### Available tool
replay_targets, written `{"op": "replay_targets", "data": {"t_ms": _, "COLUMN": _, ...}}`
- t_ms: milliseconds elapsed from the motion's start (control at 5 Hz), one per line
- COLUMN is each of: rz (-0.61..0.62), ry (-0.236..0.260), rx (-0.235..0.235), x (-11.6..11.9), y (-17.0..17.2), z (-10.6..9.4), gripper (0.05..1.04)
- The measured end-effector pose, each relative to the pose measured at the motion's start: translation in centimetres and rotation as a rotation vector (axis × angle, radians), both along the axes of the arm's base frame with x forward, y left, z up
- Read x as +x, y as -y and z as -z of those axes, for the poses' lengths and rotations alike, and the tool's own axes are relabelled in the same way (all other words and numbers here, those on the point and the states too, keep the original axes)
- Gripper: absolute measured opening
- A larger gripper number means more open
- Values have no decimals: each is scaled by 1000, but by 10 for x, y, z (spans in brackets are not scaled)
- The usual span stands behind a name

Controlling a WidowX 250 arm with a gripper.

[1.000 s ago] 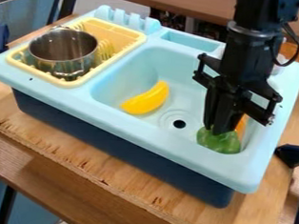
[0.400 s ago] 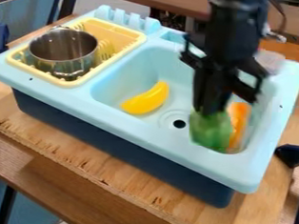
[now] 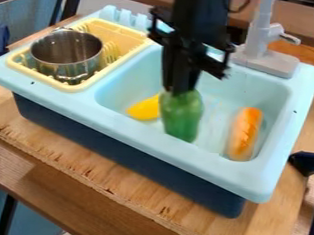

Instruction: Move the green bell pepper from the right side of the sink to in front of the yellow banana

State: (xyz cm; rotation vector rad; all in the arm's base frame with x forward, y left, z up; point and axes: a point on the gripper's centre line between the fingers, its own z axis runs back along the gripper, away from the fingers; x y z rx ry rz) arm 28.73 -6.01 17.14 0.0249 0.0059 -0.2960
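Green and softly shiny, a toy pepper (image 3: 180,118) hangs from the black gripper (image 3: 179,91), which has a narrow hold on its upper end. It is longer than it is wide, with rounded shoulders and sides that draw in toward a blunt lower tip. Lighter, slightly milky green shows over the upper part, while the lower part is a deeper, more even green. Its outline is somewhat blurred, so fine surface detail cannot be made out. It points almost straight down, leaning a little, in front of the near wall of the light blue sink (image 3: 250,176), toward the middle of the sink's near side. Whether its tip touches anything cannot be told.

Just beside it in the view, a yellow curved toy (image 3: 144,109) lies in the basin, partly hidden behind the green. Well apart, toward the basin's right end, rests a long orange toy (image 3: 245,132) with a paler patch along its side. A grey faucet (image 3: 265,61) stands at the back rim. At the left, a metal pot (image 3: 66,55) sits in a yellow dish rack (image 3: 73,88), and a wooden table (image 3: 115,179) supports the sink.
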Motion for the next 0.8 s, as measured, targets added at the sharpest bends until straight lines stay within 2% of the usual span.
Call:
{"op": "replay_targets", "data": {"t_ms": 400, "rz": -93, "ry": -69, "rx": 15, "x": 25, "y": -37, "z": 23, "gripper": 73}}
{"op": "replay_targets", "data": {"t_ms": 600, "rz": -93, "ry": -95, "rx": 9, "x": 30, "y": -42, "z": 31, "gripper": 73}}
{"op": "replay_targets", "data": {"t_ms": 800, "rz": -87, "ry": -114, "rx": 26, "x": 33, "y": -44, "z": 40, "gripper": 73}}
